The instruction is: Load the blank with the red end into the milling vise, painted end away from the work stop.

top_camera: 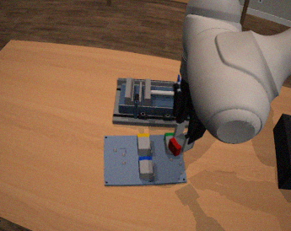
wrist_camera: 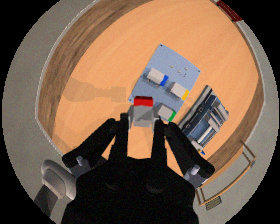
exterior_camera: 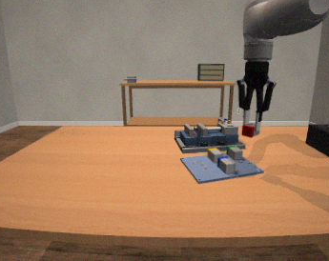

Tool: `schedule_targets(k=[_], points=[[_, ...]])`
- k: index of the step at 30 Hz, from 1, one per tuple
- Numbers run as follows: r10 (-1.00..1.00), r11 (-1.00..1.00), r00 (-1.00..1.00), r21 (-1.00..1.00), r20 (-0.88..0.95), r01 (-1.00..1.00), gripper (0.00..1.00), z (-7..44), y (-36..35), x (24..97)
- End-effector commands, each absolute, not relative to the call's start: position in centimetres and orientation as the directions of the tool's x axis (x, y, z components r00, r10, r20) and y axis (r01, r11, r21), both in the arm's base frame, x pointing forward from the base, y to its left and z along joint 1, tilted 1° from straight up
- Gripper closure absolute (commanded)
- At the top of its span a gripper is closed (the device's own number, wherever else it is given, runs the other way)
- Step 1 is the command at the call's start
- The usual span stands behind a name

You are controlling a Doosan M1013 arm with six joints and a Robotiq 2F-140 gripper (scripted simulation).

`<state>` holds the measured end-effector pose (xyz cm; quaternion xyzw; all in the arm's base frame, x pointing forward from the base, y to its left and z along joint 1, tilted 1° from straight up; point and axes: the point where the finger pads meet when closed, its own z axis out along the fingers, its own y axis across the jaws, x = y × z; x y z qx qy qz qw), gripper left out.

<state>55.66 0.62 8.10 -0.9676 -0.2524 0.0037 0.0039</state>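
Observation:
The blank with the red end (top_camera: 175, 147) (exterior_camera: 248, 130) (wrist_camera: 143, 101) hangs in the air in my gripper (top_camera: 183, 137) (exterior_camera: 252, 123) (wrist_camera: 142, 111), which is shut on its grey body. Its red end points away from the fingers in the wrist view. The gripper is high, right of the vise (exterior_camera: 209, 138) in the exterior view. The vise (top_camera: 155, 105) (wrist_camera: 200, 125) holds no visible blank; its low bars are unclear. The fixed jaw (top_camera: 129, 91) is the left block, with the dark work stop (top_camera: 137, 98) beside it. The infeed plate (top_camera: 121, 173) (exterior_camera: 201, 174) lies in front.
On the infeed plate lie the yellow-ended blank (top_camera: 144, 146) (exterior_camera: 215, 156) (wrist_camera: 176, 90), the blue-ended blank (top_camera: 146, 169) (exterior_camera: 227, 166) (wrist_camera: 155, 75) and the green-ended blank (exterior_camera: 236, 154) (wrist_camera: 165, 111). A black box (top_camera: 288, 152) (exterior_camera: 323, 140) stands at the right. The arm hides the vise's right end in the top view.

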Motion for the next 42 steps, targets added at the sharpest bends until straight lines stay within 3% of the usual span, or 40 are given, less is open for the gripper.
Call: schedule_targets(k=[1,42], points=[[0.438,-0.899,0.899,-0.008,-0.006,0.438,1.0,8.11,0.62,55.66],[-0.083,-0.997,0.996,-0.005,-0.009,-0.083,1.0,8.11,0.62,55.66]])
